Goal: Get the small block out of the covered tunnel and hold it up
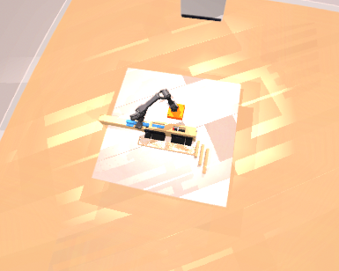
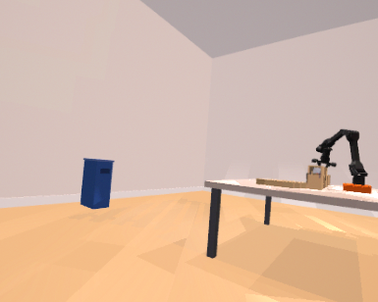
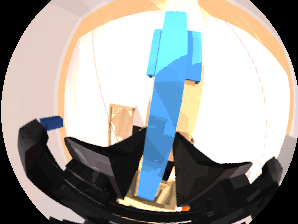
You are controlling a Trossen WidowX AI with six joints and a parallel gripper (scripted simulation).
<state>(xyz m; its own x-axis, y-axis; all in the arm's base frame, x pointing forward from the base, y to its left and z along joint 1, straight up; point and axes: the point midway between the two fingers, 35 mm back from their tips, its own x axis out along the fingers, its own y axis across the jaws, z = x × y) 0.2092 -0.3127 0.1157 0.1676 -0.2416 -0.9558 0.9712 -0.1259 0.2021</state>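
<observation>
The long wooden tunnel (image 1: 189, 132) (image 2: 315, 181) stands on the table, with a wooden rail (image 1: 113, 120) (image 2: 281, 182) running out from its left end in the top view. The blue handle (image 1: 130, 122) (image 3: 170, 45) lies along the rail, with a wider cross piece near its far end. More blue shows through the tunnel's top at mid length. My gripper (image 1: 139, 125) (image 2: 324, 162) (image 3: 161, 133) is at the handle beside the tunnel's left end, its fingers pressed against both sides of the handle. I cannot make out the small block.
Several loose rods (image 1: 201, 155) lie off the tunnel's right end. Two black panels (image 1: 155, 135) (image 1: 181, 140) and a thin tan frame (image 1: 166, 150) lie along its front side. The orange arm base (image 1: 176, 113) (image 2: 356, 188) is behind. A blue bin (image 2: 96, 183) stands away from the table.
</observation>
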